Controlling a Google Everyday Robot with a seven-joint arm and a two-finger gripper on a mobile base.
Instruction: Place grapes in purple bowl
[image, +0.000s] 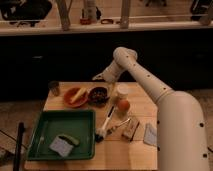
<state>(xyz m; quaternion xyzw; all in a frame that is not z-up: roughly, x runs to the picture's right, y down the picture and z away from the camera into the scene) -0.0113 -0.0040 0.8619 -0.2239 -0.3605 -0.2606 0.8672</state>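
The purple bowl (98, 96) stands on the wooden table (145, 100), right of the orange bowl. A dark lumpy mass inside it looks like the grapes (99, 92), but it blends with the bowl's dark inside. My gripper (101, 77) hangs well above the purple bowl, at the end of the white arm that reaches in from the right.
The orange bowl (75, 96) holds a yellow item. A white cup (121, 92) and an orange fruit (123, 105) sit right of the purple bowl. A green tray (42, 131) with a sponge (60, 145) is at the front left. A brush (106, 125), a packet (131, 129), a napkin (150, 134) and a small can (54, 88) also lie on the table.
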